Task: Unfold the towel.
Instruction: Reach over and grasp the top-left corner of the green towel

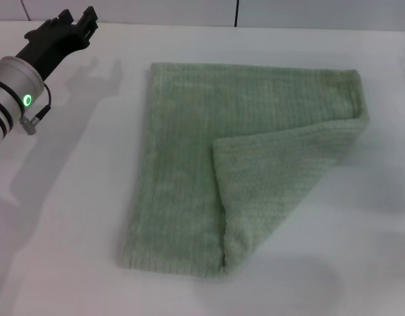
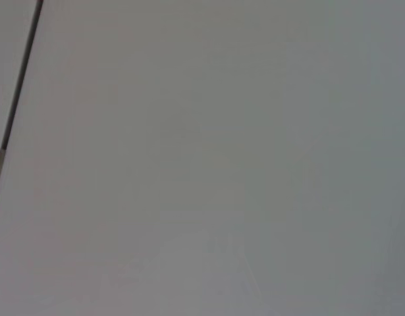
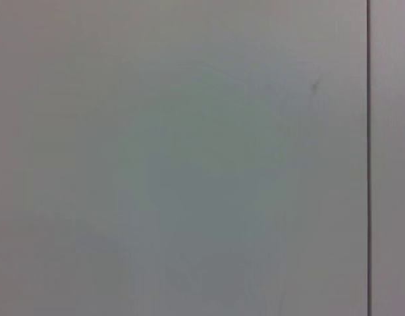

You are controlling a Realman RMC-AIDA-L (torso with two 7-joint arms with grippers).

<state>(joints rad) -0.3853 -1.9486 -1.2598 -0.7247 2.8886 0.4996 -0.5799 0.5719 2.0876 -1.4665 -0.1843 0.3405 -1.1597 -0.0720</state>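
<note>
The towel (image 1: 189,158), pale sage-green with fine ribbed lines, lies flat on the white table (image 1: 70,217) in the head view. Its right part is folded over diagonally, a triangular flap (image 1: 281,178) lying on top from the right edge down to the near hem. My left gripper (image 1: 80,26) hovers at the far left of the table, well apart from the towel's far left corner, holding nothing. My right gripper is out of view. Both wrist views show only bare pale surface with a dark seam, no towel.
The table's back edge meets a pale wall with a dark vertical seam (image 1: 237,12). The left arm's grey cuff with a green light (image 1: 27,100) reaches in from the left.
</note>
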